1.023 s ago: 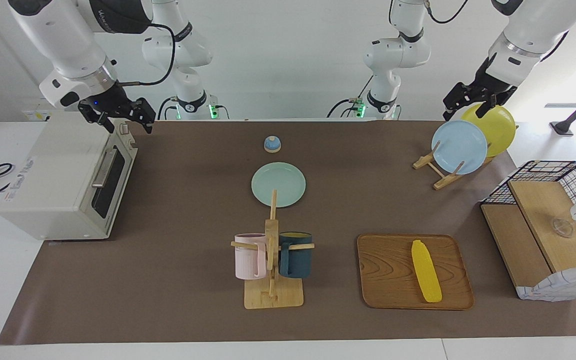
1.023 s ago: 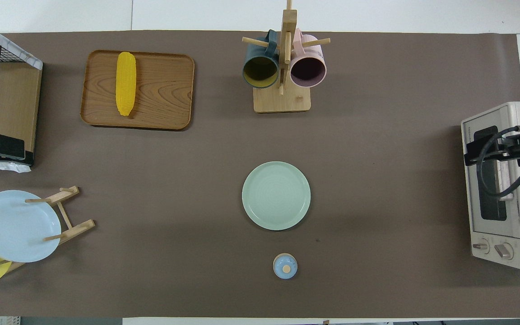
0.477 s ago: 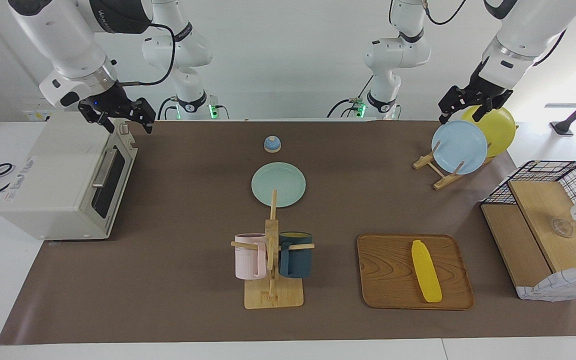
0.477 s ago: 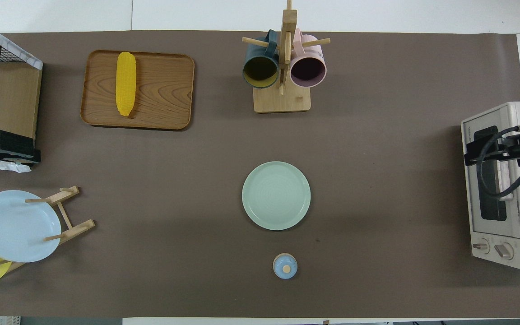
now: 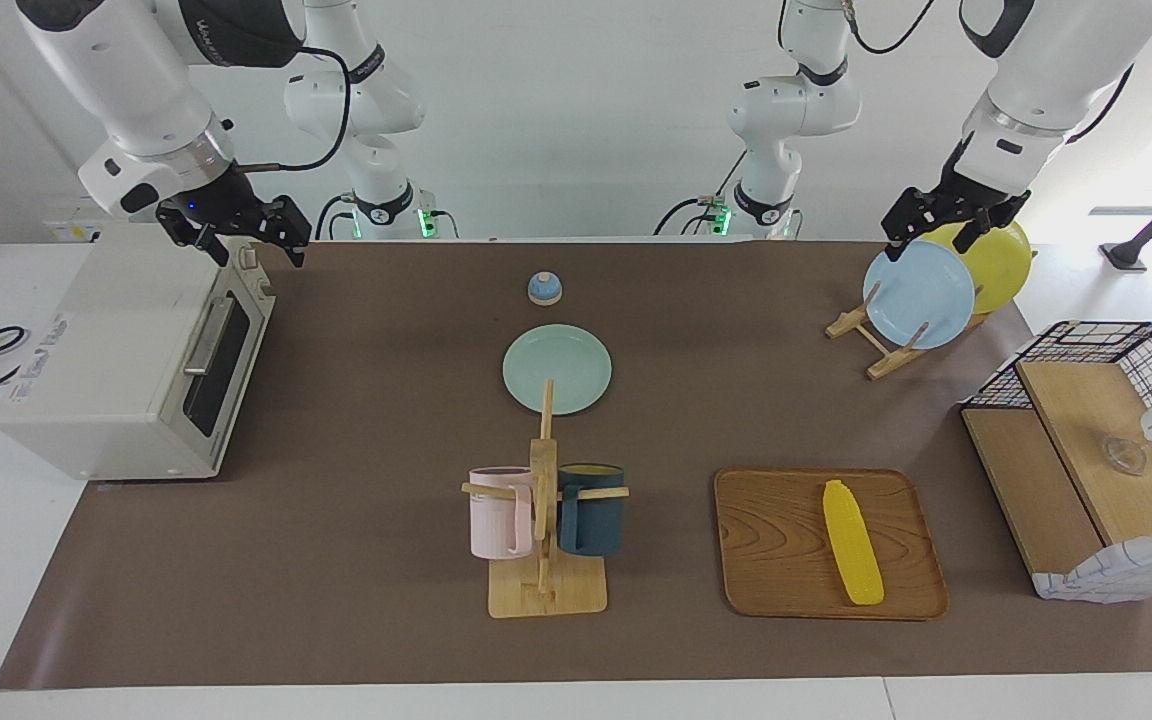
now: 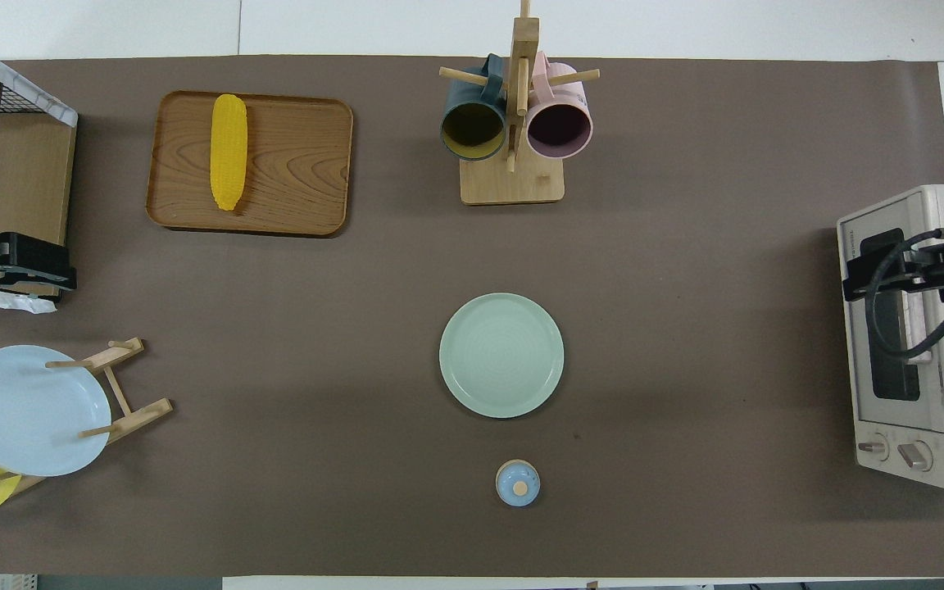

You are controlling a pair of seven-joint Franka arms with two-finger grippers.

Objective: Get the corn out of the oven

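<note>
Corn [image 5: 853, 541] lies flat on the wooden tray [image 5: 776, 550], not in the oven [image 5: 126, 360], which stands with its door closed at the right arm's end of the table, well apart from the tray. Mug rack [image 5: 544, 520] stands beside the tray, toward the oven. Right gripper [image 5: 241, 240] hangs over the oven's top front edge, fingers spread, empty. Left gripper [image 5: 946, 222] hangs beside the plate rack [image 5: 876, 345], fingers spread, empty.
</note>
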